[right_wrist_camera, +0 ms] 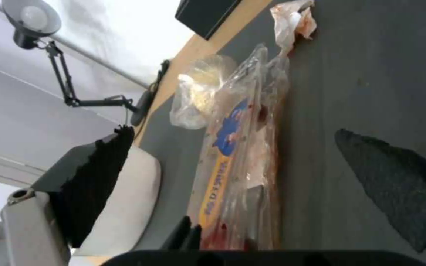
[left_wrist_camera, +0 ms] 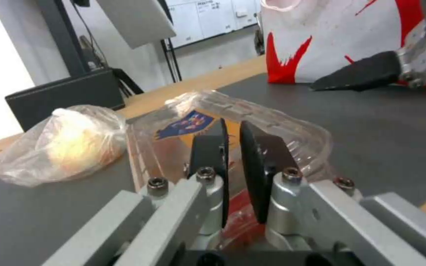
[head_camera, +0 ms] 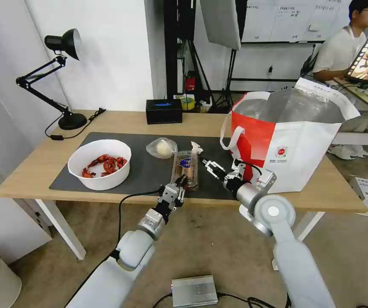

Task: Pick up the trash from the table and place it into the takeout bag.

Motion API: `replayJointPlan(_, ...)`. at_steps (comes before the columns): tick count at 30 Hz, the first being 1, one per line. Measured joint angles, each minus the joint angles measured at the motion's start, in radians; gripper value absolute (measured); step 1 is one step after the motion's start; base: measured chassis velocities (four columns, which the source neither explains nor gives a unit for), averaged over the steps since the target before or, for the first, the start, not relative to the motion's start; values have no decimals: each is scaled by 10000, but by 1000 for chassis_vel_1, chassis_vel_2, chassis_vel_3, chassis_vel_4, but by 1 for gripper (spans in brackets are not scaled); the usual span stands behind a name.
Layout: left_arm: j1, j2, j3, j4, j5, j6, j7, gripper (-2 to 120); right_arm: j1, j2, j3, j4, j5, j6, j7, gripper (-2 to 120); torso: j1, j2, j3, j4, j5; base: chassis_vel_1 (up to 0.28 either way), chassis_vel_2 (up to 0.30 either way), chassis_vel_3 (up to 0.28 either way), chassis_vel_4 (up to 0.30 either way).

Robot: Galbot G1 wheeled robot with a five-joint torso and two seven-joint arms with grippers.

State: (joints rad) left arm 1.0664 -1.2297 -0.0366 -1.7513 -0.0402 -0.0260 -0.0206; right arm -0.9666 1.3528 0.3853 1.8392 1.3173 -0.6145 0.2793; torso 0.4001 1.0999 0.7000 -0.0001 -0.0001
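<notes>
At frame centre, your left gripper (head_camera: 179, 182) pinches the clamshell tray (head_camera: 185, 168) by its near edge. Right of it, your right gripper (head_camera: 209, 167) hovers agape beside the takeout bag (head_camera: 295, 149).

The left gripper (head_camera: 179, 182) reaches forward with its black pads (left_wrist_camera: 260, 162) nearly together. The right gripper (head_camera: 208, 165) stretches out beside it, fingers (right_wrist_camera: 395, 184) spread wide.

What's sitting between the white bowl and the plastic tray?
In the head view, the small clear bag with a white lump lies on the dark mat, between the bowl and the tray, a bit farther back.
</notes>
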Motion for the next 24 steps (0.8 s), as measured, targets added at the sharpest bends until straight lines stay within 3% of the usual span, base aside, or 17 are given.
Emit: replayJointPlan(24, 241, -36, -171, 70, 253, -279, 103, 13, 424, 837, -333, -1239, -573, 70, -8, 100, 0, 0, 0, 1, 0, 0, 0, 0, 0)
